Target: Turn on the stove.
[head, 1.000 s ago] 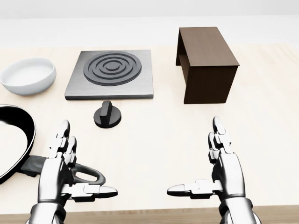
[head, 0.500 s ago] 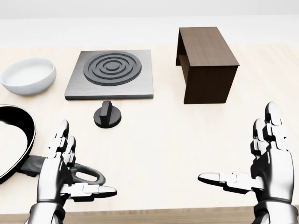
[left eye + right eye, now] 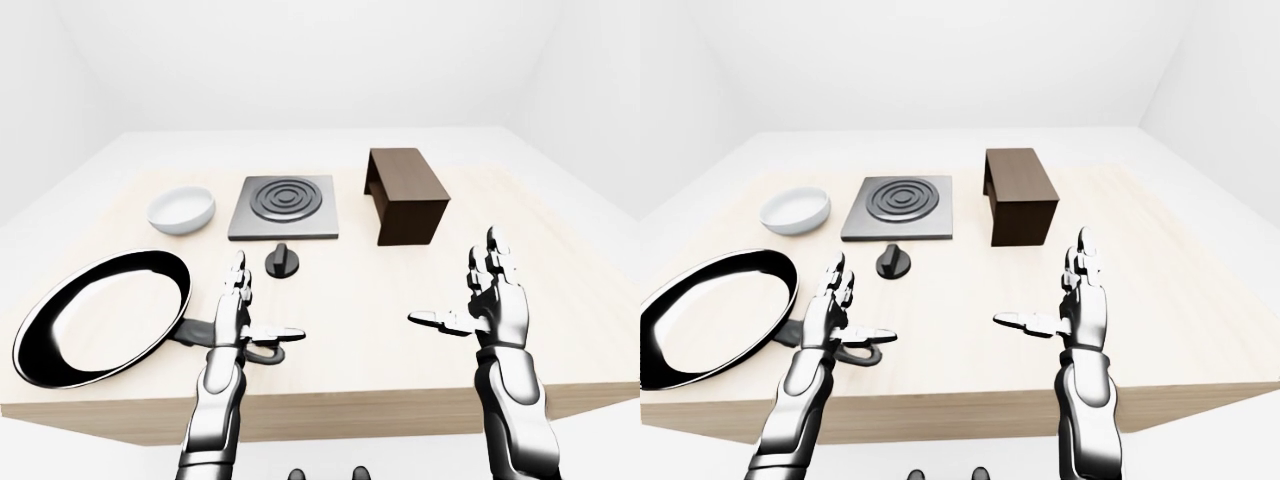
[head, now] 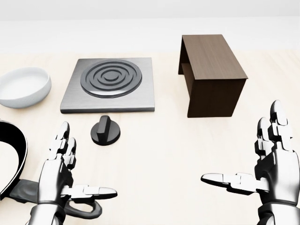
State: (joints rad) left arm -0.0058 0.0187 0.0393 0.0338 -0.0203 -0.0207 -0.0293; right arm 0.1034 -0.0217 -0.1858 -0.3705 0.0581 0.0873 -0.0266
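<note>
**Stove knob untouched, both hands open and short of it**

The black round stove knob with a raised bar grip [image 4: 105, 131] sits on the pale wooden desk [image 4: 159, 140], just beside the near edge of the grey square stove plate with dark concentric burner rings [image 4: 110, 83]. Both lie toward the far-left part of the desk in the head view. Nothing touches the knob; turning on the stove looks not yet begun.

The left hand [image 4: 61, 173] hovers below and left of the knob, near but apart from it, fingers spread wide and thumb out to the side, holding nothing. The right hand [image 4: 267, 168] hangs well apart near the desk's right edge, likewise wide open and empty.

To the stove's left, by the far-left corner, rests a white shallow ceramic bowl [image 4: 22, 86]. To its right stands a dark brown wooden box-shaped stand [image 4: 212, 72]. A black glossy frying pan with a dark looped handle [image 3: 105, 315] lies at the near-left corner, its handle directly under the left hand.

Risks, as I judge them: the left hand reaching up may drag over the pan handle and shove the pan along the near edge. The knob is low and small, so wide three-finger tips may slip off the bar grip, or push the knob sideways instead of rotating it. An overshoot would put the fingers on the burner plate.
</note>
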